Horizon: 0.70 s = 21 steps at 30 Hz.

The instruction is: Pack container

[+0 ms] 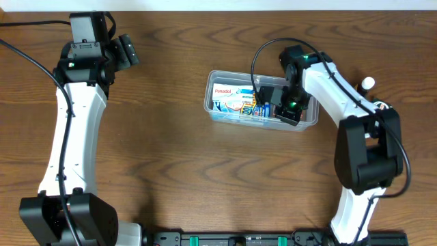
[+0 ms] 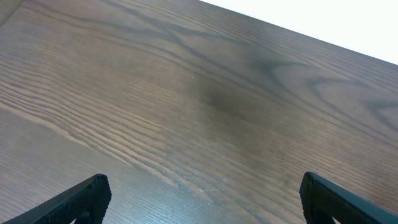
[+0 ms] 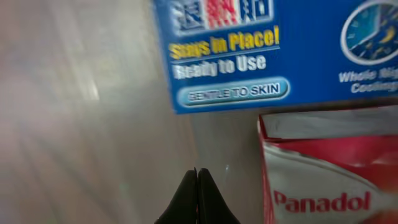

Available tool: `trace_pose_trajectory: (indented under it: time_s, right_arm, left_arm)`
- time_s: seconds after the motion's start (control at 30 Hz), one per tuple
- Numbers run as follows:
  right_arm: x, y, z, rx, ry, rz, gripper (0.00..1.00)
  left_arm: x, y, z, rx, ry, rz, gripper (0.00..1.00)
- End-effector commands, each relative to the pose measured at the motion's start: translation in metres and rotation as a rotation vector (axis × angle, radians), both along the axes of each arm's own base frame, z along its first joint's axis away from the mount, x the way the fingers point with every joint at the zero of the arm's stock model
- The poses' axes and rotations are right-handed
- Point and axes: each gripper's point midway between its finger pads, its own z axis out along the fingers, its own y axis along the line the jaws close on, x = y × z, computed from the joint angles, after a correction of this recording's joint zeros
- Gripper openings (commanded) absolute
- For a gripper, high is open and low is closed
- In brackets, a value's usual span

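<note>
A: Overhead shows the clear container point(image 1: 207, 99) on the counter point(image 1: 164, 164), right of centre, with the right gripper point(image 1: 292, 113) over its right end. Left gripper point(image 2: 204, 198) is well apart, jaws wide.
B: Only the right wrist shows its fingertips pressed together. It also gives the print on the blue box point(image 3: 273, 50), "Gentle to skin", and the Panadol box point(image 3: 323, 180) beside it.
A: Tub is see-through, rimmed, rounded corners.

The blue box point(image 3: 311, 56) reads "Stays in Place! Ready to Use"; the red box point(image 3: 329, 168), "Panadol".
</note>
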Motion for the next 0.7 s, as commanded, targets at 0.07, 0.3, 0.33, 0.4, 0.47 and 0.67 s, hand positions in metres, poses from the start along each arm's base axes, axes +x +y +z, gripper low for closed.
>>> trace_pose_trajectory:
  time_s: [0.07,0.3,0.33,0.4,0.47,0.67]
  right_arm:
    - [0.022,0.012,0.062,0.081,-0.148,-0.259,0.04]
    - [0.037,-0.02,0.121,0.148,-0.255,-0.655,0.18]
    - [0.039,-0.031,0.128,0.144,-0.275,-0.718,0.19]
    - [0.044,-0.059,0.141,0.113,-0.329,-0.87,0.24]
    - [0.046,-0.091,0.153,0.074,-0.383,-1.029,0.32]
    - [0.042,-0.176,0.158,-0.031,-0.447,-1.365,0.82]
  left_arm:
    - [0.0,0.002,0.013,-0.008,-0.033,0.016,0.98]
    - [0.0,0.002,0.013,-0.008,-0.033,0.016,0.98]
    - [0.0,0.002,0.013,-0.008,-0.033,0.016,0.98]
    - [0.0,0.002,0.013,-0.008,-0.033,0.016,0.98]
    - [0.0,0.002,0.013,-0.008,-0.033,0.016,0.98]
    - [0.0,0.002,0.013,-0.008,-0.033,0.016,0.98]
